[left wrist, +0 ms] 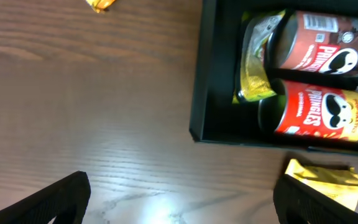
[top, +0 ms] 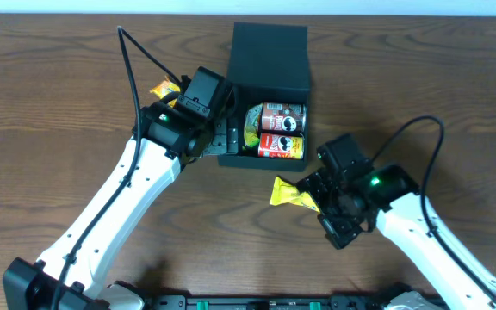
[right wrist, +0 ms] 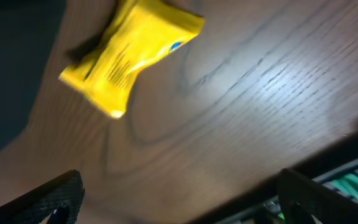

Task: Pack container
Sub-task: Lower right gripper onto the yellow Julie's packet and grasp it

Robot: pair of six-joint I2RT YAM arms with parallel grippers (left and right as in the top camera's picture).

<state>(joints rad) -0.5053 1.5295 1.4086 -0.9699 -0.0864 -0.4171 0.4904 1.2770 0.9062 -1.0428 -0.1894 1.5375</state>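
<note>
Both end effectors are opened wide, and nothing is gripped by either one. The right end effector (top: pixel 324 209) is seen nearest, at the front right of the brown wooden tabletop (top: pixel 58 86). A yellow packet (top: pixel 293 194) is laid flat on the wood just beside it, between it and the container (left wrist: pixel 204 93). In the right wrist view this packet is blurred, and its print cannot be read.

A little farther back, the left end effector (top: pixel 218 138) is placed close by the container's front left corner. Whether the dark wall is touched cannot be told.

The container is set near the middle of the tabletop, toward the far side, and it is open. Two cans are laid on their sides in it, side by side. The red can (top: pixel 281 146) is nearer and the brown can (top: pixel 275 117) is behind it. A yellow-green packet (left wrist: pixel 253 68) is tucked in at the cans' left ends.

A small orange packet (top: pixel 162 90) is partly hidden behind the left arm. Farthest back, the lid (top: pixel 269 56) is folded away from the container.
</note>
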